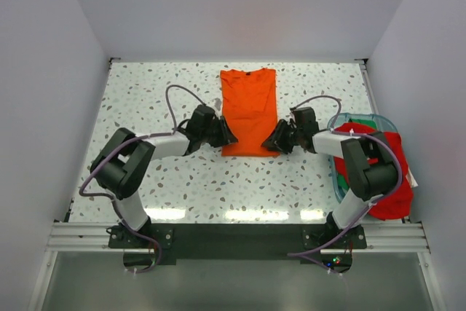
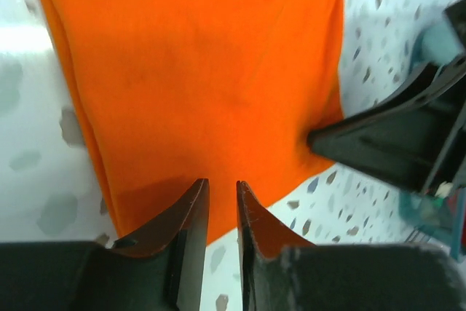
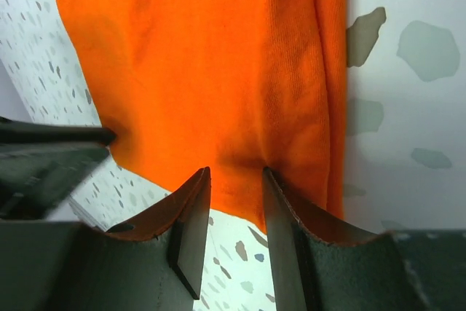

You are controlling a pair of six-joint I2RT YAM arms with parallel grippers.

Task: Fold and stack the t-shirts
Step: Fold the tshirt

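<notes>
A bright orange t-shirt [image 1: 249,111] lies flat on the speckled table, folded into a long narrow strip with its collar at the far end. My left gripper [image 1: 224,135] is at its near left corner. In the left wrist view the gripper [image 2: 222,187] has its jaws a narrow gap apart over the hem of the shirt [image 2: 204,71]. My right gripper [image 1: 271,142] is at the near right corner. In its wrist view the gripper [image 3: 234,176] is open over the hem [image 3: 218,56]. A red t-shirt [image 1: 389,180] hangs over the bin at the right.
A clear teal-rimmed bin [image 1: 364,116] stands at the table's right edge beside the right arm. White walls close in the table on three sides. Each gripper shows in the other's wrist view: the right one [image 2: 393,143] and the left one [image 3: 44,158].
</notes>
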